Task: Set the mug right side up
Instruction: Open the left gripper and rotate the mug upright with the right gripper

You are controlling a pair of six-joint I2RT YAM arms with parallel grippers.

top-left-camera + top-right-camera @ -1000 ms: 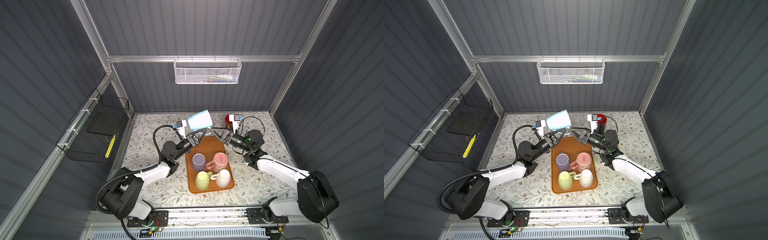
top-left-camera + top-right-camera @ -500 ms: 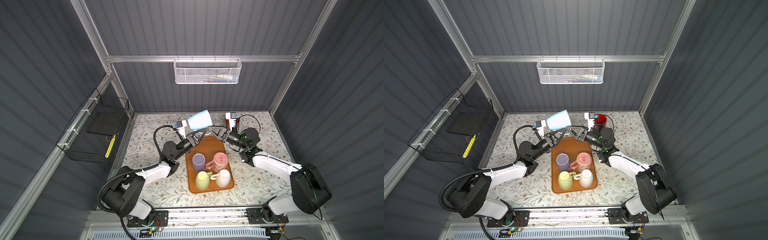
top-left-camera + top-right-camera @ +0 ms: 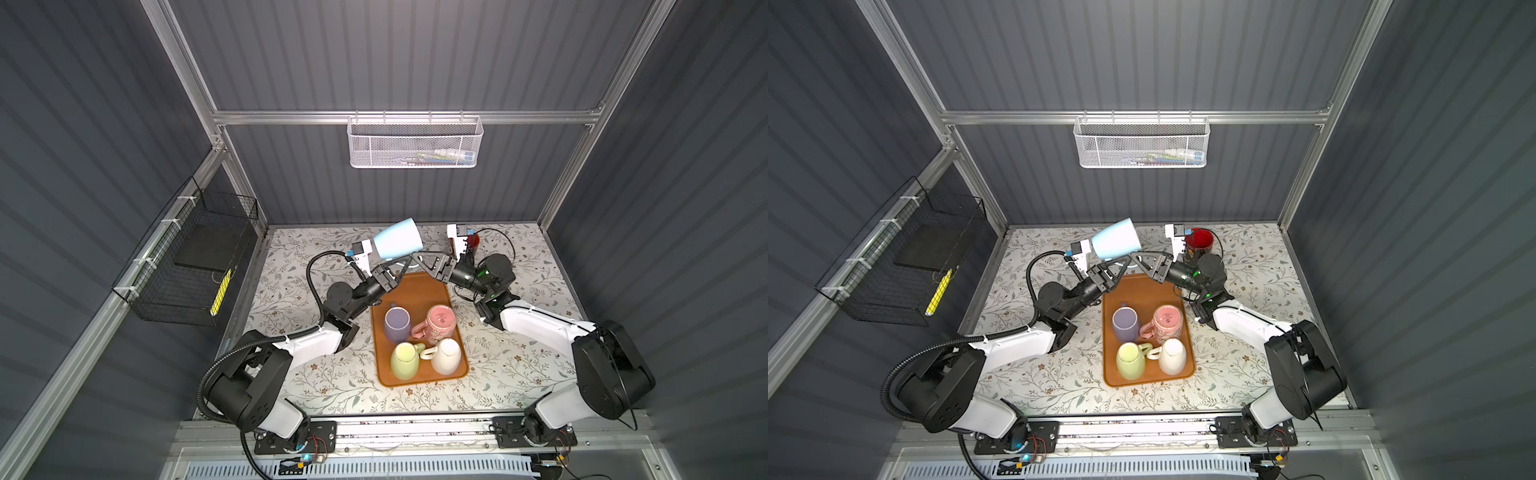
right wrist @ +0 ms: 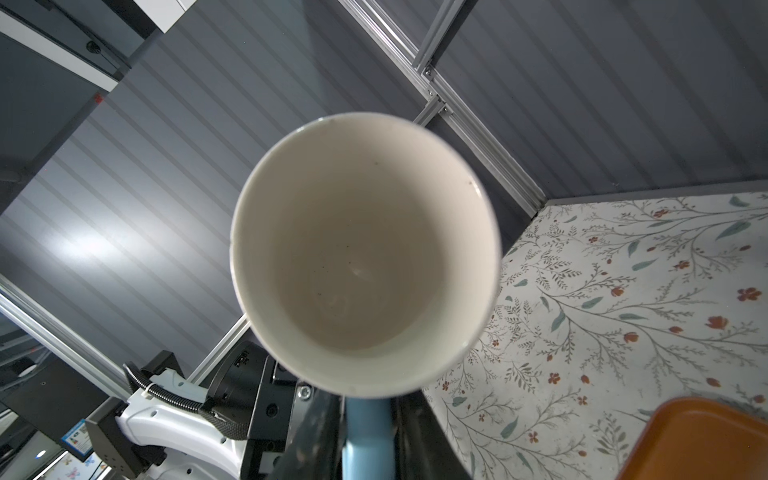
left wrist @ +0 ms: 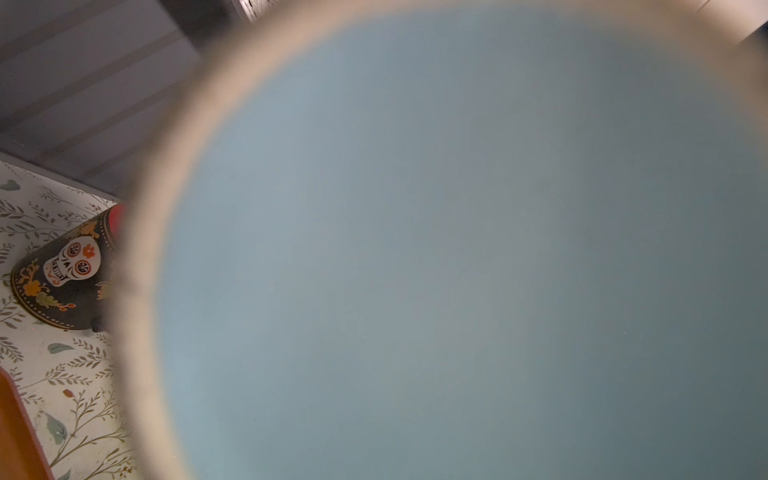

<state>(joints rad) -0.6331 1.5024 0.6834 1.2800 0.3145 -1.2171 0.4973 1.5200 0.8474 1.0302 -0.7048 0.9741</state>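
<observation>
The light blue mug (image 3: 397, 240) hangs tilted above the far end of the orange tray (image 3: 419, 291), its handle (image 4: 368, 432) pinched by the left gripper (image 3: 395, 269). The right gripper (image 3: 415, 258) straddles that handle too; whether it clamps it, I cannot tell.

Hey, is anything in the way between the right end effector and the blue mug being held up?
Nothing visible. The right end effector is already at the blue mug, its fingers flanking the handle.

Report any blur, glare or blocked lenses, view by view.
Left wrist view: blue mug fills the frame, out of focus; skull mug beside it sharp. Right wrist view: mug interior crisp, soft glare on the wall panel. Both top views: sharp, evenly lit.
</observation>
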